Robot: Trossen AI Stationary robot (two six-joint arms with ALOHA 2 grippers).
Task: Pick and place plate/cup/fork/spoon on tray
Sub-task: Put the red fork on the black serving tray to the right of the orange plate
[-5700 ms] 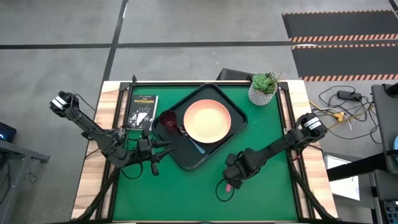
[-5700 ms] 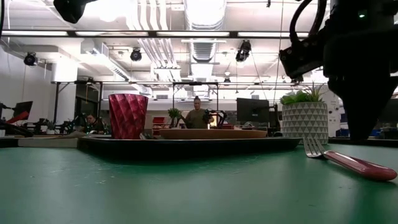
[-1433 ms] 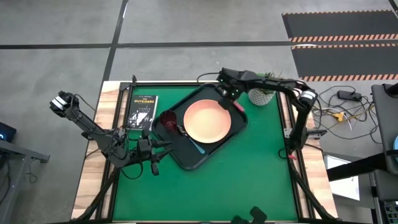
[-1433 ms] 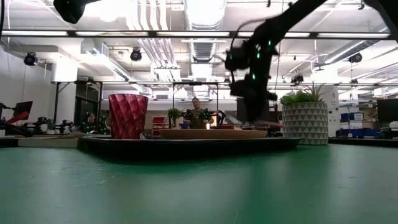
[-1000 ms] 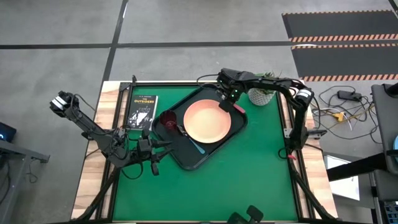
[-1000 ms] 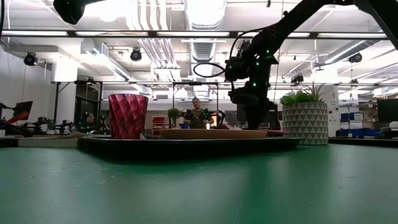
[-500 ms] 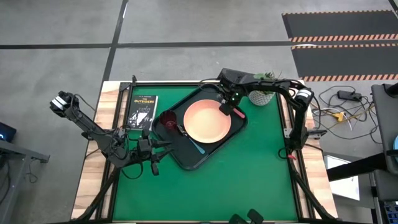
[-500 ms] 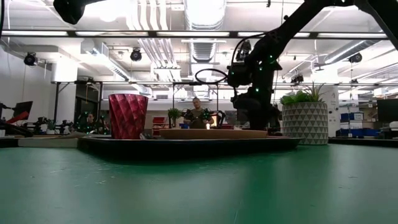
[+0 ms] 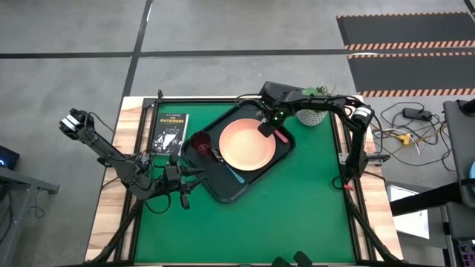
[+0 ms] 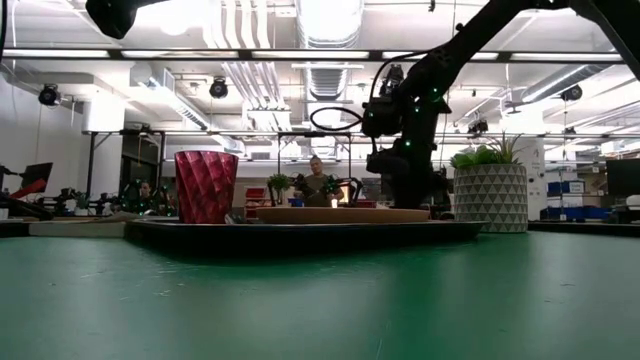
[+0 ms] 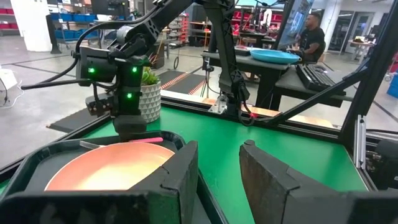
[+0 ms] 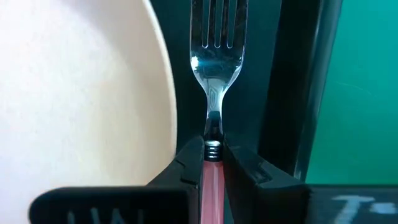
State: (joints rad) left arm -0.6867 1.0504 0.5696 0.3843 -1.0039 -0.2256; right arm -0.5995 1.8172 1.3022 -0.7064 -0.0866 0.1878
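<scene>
Pinching the fork [image 12: 217,74] in the right gripper [image 12: 212,163] between plate [image 12: 81,93] and tray [image 12: 292,93] rim, risking landing tines on either.

grey floor [image 9: 223,30]; ceiling lights [image 10: 325,15]; desks [image 11: 273,62]

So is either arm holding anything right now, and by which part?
Yes. The right tool is shut on the fork, gripping its pink handle where it meets the metal neck, above the tray. The left tool holds nothing.
</scene>
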